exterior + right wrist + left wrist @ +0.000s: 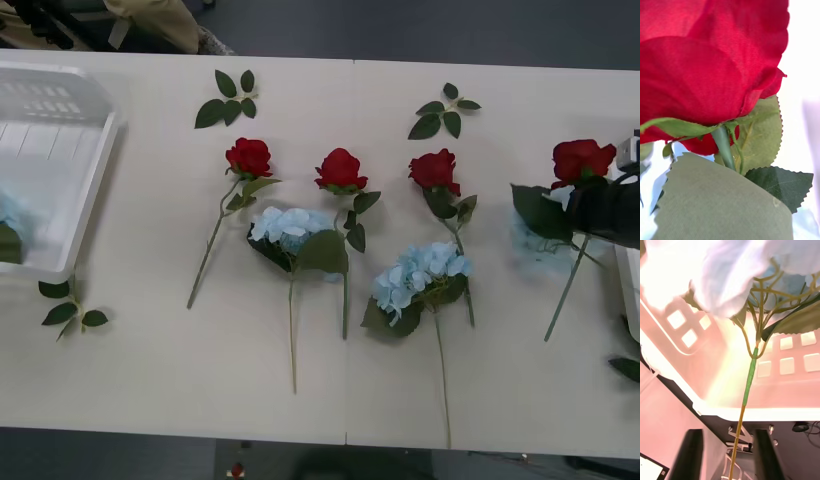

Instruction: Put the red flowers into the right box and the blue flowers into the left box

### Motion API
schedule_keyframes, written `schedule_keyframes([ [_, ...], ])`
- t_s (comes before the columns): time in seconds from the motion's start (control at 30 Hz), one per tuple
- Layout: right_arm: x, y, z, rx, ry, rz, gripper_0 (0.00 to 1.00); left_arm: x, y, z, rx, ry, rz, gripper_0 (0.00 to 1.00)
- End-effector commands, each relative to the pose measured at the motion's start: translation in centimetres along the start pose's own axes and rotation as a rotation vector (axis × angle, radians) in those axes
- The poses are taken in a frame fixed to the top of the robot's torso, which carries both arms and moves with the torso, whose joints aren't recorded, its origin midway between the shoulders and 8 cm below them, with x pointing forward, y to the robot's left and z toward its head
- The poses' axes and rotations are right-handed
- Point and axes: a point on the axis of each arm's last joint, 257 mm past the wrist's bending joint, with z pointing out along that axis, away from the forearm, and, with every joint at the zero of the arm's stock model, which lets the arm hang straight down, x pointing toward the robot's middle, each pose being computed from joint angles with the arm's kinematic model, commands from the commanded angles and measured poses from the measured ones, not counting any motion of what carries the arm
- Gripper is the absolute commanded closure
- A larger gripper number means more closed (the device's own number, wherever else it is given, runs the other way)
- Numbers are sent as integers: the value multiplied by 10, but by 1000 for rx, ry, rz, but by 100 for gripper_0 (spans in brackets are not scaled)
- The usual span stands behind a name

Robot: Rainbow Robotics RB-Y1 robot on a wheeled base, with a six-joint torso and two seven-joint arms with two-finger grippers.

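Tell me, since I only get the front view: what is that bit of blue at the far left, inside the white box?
Observer: A blue flower. The left wrist view shows its pale head and branching green stem in front of the slotted wall of the box.
Operator: Is the left pincer gripping it?
Observer: It doesn't look so. The left pincer is open, with its black fingers apart, and the thin stem passes between them without touching either.
Operator: And the rose at the far right?
Observer: The right wrist view has that red flower right up against the camera, with saw-edged leaves under the bloom. The right pincer is holding it by the stem.
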Motion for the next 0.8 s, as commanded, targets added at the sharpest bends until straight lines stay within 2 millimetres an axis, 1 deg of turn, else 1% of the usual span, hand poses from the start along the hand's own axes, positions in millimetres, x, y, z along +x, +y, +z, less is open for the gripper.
schedule_keyframes([
  [0.03,-9,16,-27,-32,-48,-93,100,-3,15,-13,-22,-28,18,0],
  [0.13,-8,27,-37,-85,-54,-74,100,-5,15,-15,-13,-41,11,0],
  [0.27,-12,35,-41,-130,-65,-51,100,-10,13,-23,8,-65,5,0],
  [0.37,-15,40,-40,-144,-79,-36,100,-16,10,-39,30,-89,9,0],
  [0.4,-14,41,-40,-148,-83,-34,100,-18,10,-47,36,-102,11,0],
  [0.47,-15,42,-38,-150,-89,-29,100,-29,2,-67,70,-145,32,0],
  [0.5,-15,41,-38,-149,-90,-30,100,-32,-2,-73,84,-158,43,0],
  [0.57,-15,41,-38,-148,-92,-34,100,-48,-17,-98,138,-235,102,0],
  [0.63,-15,41,-37,-148,-92,-35,100,-63,-30,-117,172,-303,142,0],
  [0.67,-15,41,-37,-148,-92,-35,100,-75,-41,-130,191,-351,177,0],
  [0.7,-15,41,-37,-148,-92,-35,100,-85,-50,-139,205,-388,202,0],
  [0.73,-16,41,-37,-149,-94,-35,100,-98,-64,-149,229,-435,232,0],
  [0.77,-16,41,-38,-149,-94,-36,100,-106,-72,-153,244,-460,246,0],
  [0.8,-17,40,-38,-146,-98,-38,99,-119,-87,-159,271,-505,268,0],
])
